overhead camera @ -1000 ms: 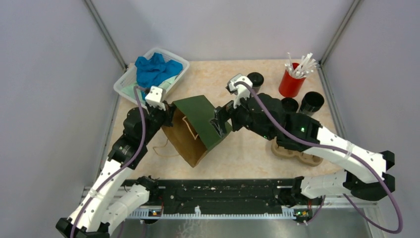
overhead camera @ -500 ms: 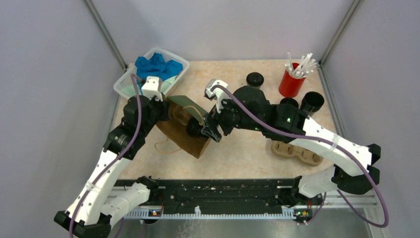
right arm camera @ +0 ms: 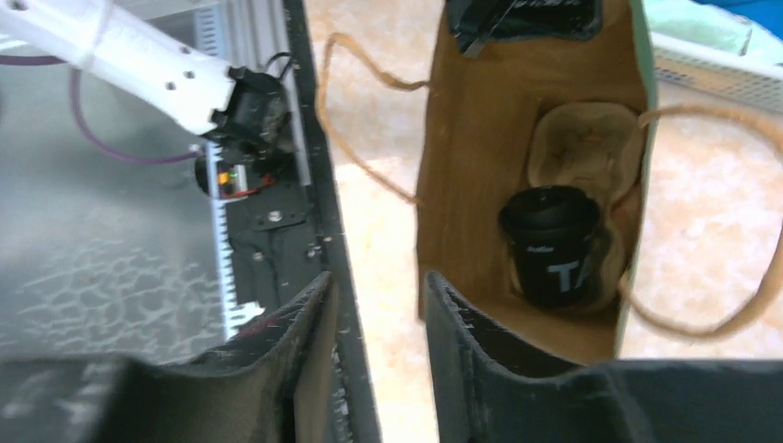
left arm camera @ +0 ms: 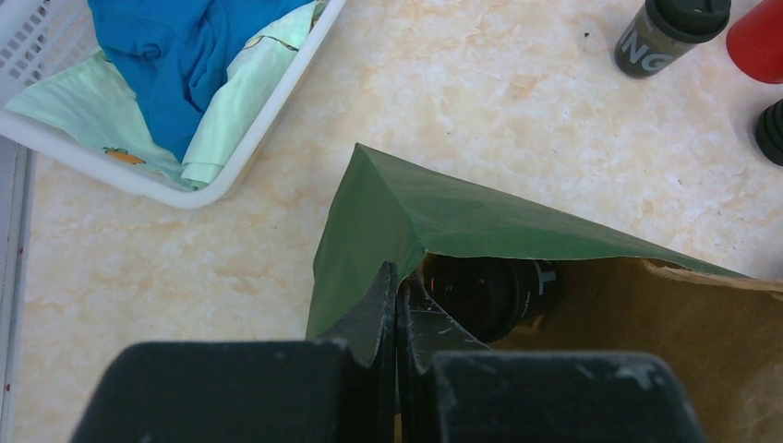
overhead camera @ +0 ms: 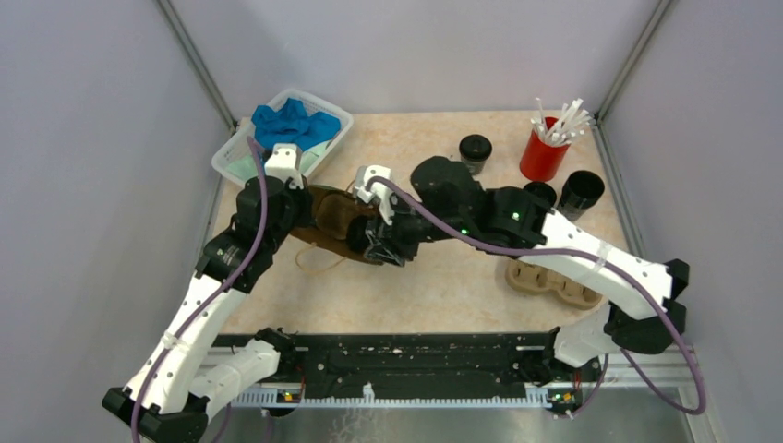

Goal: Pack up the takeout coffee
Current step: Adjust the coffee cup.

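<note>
Left gripper (left arm camera: 397, 281) is clamped tight on the rim of the paper bag (left arm camera: 462, 217), holding its mouth wide. Right gripper (right arm camera: 374, 300) hangs at that mouth, jaws half parted, nothing between them.

Inside, one coffee cup (right arm camera: 554, 249) sits at the bottom, lid on, touching a tan pulp piece (right arm camera: 586, 148), so I'd call one packed.

What's left, as I read it: near right on the table is a pulp carrier (overhead camera: 554, 284), its visible sockets empty. Farther back are two more black cups, one (overhead camera: 475, 149) mid-table, the other and a low stack of lids just beside the red cup of white sticks (overhead camera: 542, 159).

The tabletop (overhead camera: 434, 286) is pale and marbled. Far left sits a white basket (overhead camera: 226, 159) of cloths, and plain grey walls close it in.
</note>
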You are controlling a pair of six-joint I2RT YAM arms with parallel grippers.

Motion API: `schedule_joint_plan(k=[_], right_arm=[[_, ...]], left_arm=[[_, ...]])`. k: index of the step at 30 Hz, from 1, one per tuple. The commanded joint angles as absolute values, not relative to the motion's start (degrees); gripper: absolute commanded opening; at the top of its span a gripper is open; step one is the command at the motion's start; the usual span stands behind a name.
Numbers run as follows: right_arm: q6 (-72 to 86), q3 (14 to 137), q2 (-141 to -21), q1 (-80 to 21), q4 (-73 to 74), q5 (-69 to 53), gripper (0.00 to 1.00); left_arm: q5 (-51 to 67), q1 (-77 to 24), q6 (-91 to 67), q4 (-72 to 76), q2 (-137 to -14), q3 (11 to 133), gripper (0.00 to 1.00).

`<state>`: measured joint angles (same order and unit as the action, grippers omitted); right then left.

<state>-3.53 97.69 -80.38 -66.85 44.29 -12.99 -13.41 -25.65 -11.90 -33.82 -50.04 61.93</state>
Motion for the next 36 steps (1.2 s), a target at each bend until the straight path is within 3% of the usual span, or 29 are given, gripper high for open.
schedule_joint_plan(k=[1, 3, 4, 17, 24, 36], right_arm=[[-6.08, 104.71, -88.49, -66.57, 44.34, -6.06, 0.31], [-6.3, 108.55, -93.14, -66.61, 46.58, -3.56, 0.21], [-6.32, 109.93, -95.35, -66.58, 47.6, -2.37, 0.2], [-16.76, 110.69, -105.39, -68.54, 49.19, 14.04, 0.21], [-19.76, 102.86, -104.21, -68.51, 40.61, 12.95, 0.21], [-23.18, 84.43, -89.53, -68.04, 27.84, 5.95, 0.3]], left_arm=[[-13.62, -25.74, -12.61, -32.46, -49.67, 64.36, 0.0], [-13.46, -25.75, -12.66, -32.22, -49.21, 64.42, 0.0], [-13.09, -25.75, -12.66, -31.61, -48.77, 64.17, 0.0], [-8.92, -25.75, -12.39, -25.8, -46.74, 62.42, 0.0], [-8.09, -25.75, -12.4, -25.89, -46.79, 62.0, 0.0], [-9.79, -25.75, -10.8, -27.48, -46.46, 60.78, 0.0]])
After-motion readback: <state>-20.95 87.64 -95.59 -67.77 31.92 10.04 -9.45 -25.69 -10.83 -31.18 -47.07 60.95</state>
